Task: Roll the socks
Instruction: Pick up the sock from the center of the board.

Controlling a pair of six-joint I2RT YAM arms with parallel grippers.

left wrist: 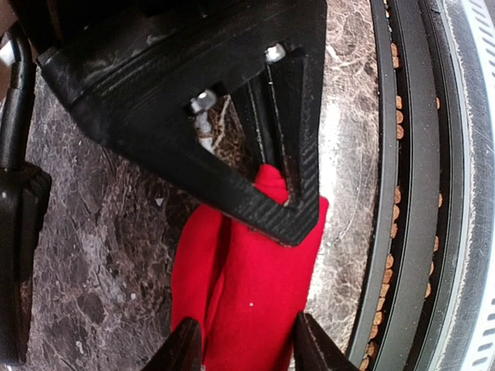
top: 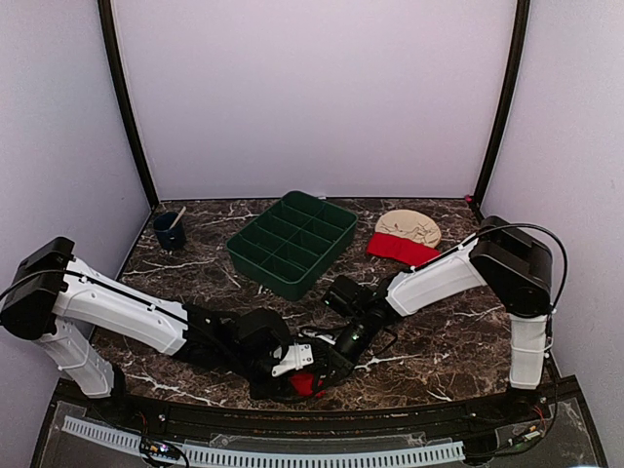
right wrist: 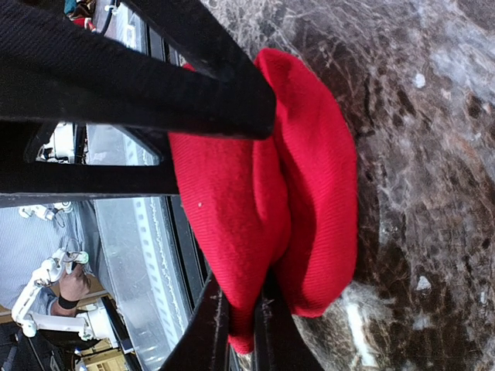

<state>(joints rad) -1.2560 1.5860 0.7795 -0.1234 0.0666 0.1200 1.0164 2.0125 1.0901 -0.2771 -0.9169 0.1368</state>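
Navy cup (top: 168,237) holds stick (top: 177,217); red sock (top: 304,383) outside tray (top: 261,272).

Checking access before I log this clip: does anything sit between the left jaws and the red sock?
Nothing visible does. The left gripper has its jaws either side of the red sock, while the right gripper pinches its far end.

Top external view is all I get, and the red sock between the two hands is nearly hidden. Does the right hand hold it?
Observer: Yes, the right hand is pinched shut on a fold of the sock.
Operator: And the other one?
Observer: The left hand straddles the sock, fingers apart; whether they squeeze it, I cannot tell.
Operator: Is it rolled?
Observer: Bunched in thick folds; no tight roll shows.
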